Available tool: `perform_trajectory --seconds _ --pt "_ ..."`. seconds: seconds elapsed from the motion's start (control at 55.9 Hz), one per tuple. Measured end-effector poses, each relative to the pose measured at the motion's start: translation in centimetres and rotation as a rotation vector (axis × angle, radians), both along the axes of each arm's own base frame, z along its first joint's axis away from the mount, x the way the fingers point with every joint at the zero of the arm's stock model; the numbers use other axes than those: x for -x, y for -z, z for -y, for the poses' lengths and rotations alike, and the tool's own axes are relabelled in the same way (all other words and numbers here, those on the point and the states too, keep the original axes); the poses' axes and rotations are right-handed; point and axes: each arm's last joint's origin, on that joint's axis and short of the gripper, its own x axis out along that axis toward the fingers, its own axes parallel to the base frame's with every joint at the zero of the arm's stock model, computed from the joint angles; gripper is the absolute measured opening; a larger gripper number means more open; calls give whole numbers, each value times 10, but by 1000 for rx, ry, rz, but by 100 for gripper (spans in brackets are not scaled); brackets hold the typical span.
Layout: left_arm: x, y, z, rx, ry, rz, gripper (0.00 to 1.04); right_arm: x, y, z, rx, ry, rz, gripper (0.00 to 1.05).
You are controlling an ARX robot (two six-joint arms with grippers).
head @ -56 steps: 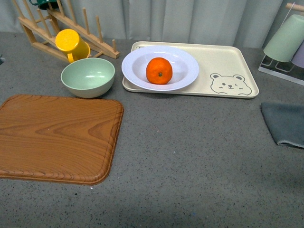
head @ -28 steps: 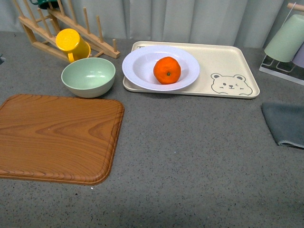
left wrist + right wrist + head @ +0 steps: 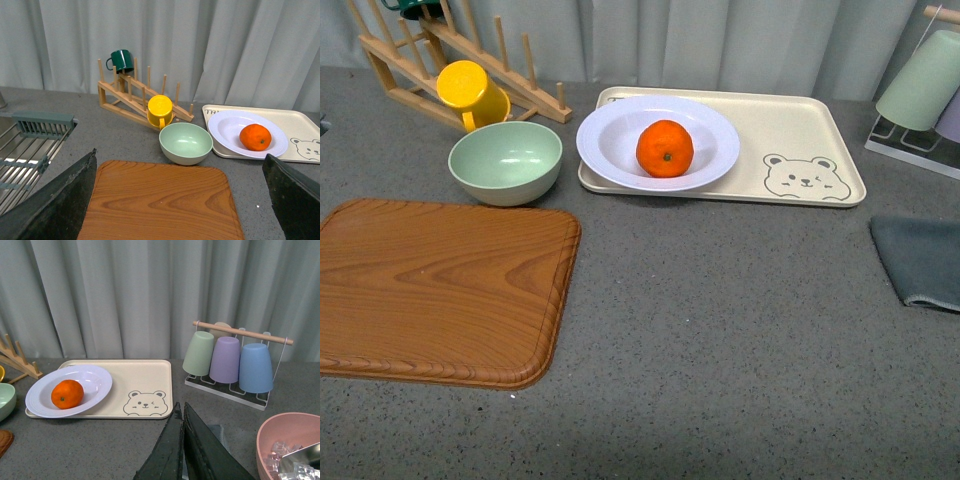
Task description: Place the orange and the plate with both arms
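The orange [image 3: 665,148] lies inside the pale plate [image 3: 605,140], which rests on the left part of a cream bear-printed tray [image 3: 800,120] at the back of the counter. Neither arm shows in the front view. In the left wrist view my left gripper [image 3: 180,154] is open, its dark fingers [image 3: 55,200] spread wide above a wooden board, with the orange [image 3: 255,137] and plate [image 3: 225,131] well beyond it. My right gripper [image 3: 182,404] is shut on nothing, held high, well short of the tray; the orange [image 3: 67,393] and plate [image 3: 95,380] lie apart from it.
A mint-green bowl [image 3: 506,160] stands beside the plate, with a yellow mug [image 3: 470,92] on a wooden rack [image 3: 510,70] behind it. A wooden board [image 3: 440,290] fills the front left. A grey cloth [image 3: 920,260], a cup rack [image 3: 230,360] and a pink bowl [image 3: 280,435] are on the right.
The orange has rolled inside the plate, first to the right, then slightly back left. Nothing else has shifted.
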Motion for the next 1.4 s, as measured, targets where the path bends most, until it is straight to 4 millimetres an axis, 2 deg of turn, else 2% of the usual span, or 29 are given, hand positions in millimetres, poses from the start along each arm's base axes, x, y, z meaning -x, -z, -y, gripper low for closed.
perform_trajectory --seconds 0.501,0.644,0.841,1.199,1.378,1.396 --pt "0 0 0 0 0 0 98 12 0 0 0 -1 2 1" --pt "0 0 0 0 0 0 98 22 3 0 1 -3 -9 1" --pt "0 0 0 0 0 0 98 22 3 0 2 -3 -4 2" --pt "0 0 0 0 0 0 98 22 3 0 2 -3 -3 62" --pt "0 0 0 0 0 0 98 22 3 0 2 -3 -3 98" --pt "0 0 0 0 0 0 98 22 3 0 1 -3 -3 98"
